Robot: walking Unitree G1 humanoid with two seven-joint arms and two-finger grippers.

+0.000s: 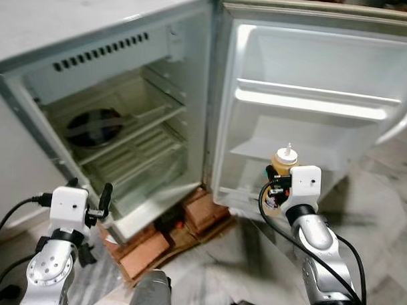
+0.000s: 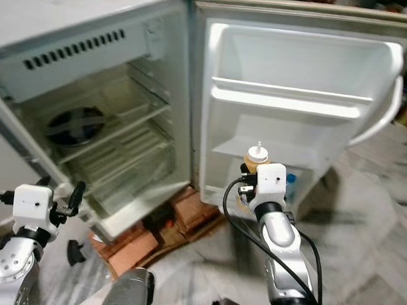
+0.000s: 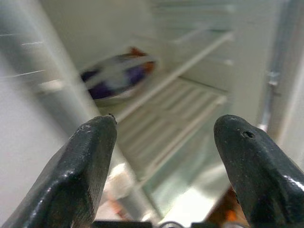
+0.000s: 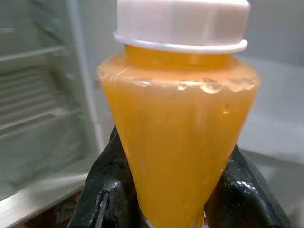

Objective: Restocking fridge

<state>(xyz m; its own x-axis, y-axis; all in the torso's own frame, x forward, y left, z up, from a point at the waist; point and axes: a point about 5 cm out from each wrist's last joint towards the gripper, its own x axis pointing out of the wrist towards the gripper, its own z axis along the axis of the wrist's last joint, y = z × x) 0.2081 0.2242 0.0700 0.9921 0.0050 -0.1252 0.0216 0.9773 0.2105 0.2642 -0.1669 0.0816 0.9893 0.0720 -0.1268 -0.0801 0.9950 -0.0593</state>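
**A:** Here's the fridge point(image 1: 118, 116), door point(image 1: 312, 96) swung wide on the right, and it sits on a stack of bricks point(image 1: 188, 222) on a pale stone floor point(image 1: 382, 199).

**B:** And the right gripper point(image 4: 171, 190) has the goods. Look at the wrist view: both black fingers point(image 4: 107, 190) are pressed against the sides of a squeeze bottle point(image 4: 178, 137) full of orange sauce, white cap on top.

**A:** Upright, too. From the head camera the bottle point(image 1: 284, 170) is up in front of the lower part of the door, nozzle pointing up, just ahead of the white wrist block. There's something with a blue cap point(image 2: 291, 181) down in the door's bottom pocket, close behind the arm, too small to tell what it is.

**B:** Is the bottle resting on the door shelf?

**A:** Can't tell from here. It's in the gripper's pinch, that much is plain.

**B:** Over to the left gripper point(image 3: 164, 156). Fingers spread well apart, nothing between them.

**A:** It's low at the fridge's near left corner, fingers point(image 1: 105, 197) pointing up and in toward the cabinet. Through the gap you see the white wire shelves point(image 3: 180, 123) and a blurred dark bowl or plate point(image 3: 116, 76) with purple and orange on it.

**B:** In the head view that's the dark round dish point(image 1: 94, 127) on the upper shelf, left side.

**A:** A black cable point(image 1: 284, 225) loops down from the right wrist.
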